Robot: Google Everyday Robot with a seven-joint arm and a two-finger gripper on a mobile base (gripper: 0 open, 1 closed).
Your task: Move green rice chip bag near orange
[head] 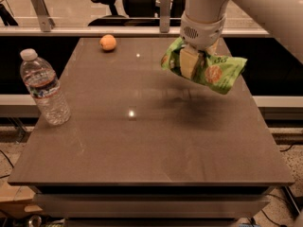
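The hand (pixel 192 64) is seen in the upper right of the frame, hanging below the white arm (pixel 203 8) that enters from the top edge, and it is closed on the green rice chip bag (pixel 218 73). One pale finger (pixel 188 62) is visible pressed against the front of the pouch, near its left half. The bag is held off the counter (pixel 142 145), tilted so that its right end droops lower than its left. It is crumpled where it is pinched, and a round orange-tan chip picture is shown on the part to the right of the hand. A soft shadow (pixel 189 103) is cast on the counter below the bag, apart from it. The orange (pixel 108 42) is found in the upper left part of the counter, close to the far edge and well apart from the bag, with bare counter between them. A water bottle (pixel 45 90) with a white cap is set upright near the left edge of the counter, in the left middle of the frame, well apart from both the orange and the bag. Beyond the far edge of the counter, a pale rail (pixel 94 30) is seen running across the top of the frame, and behind it a dark office chair (pixel 106 4) can be made out.
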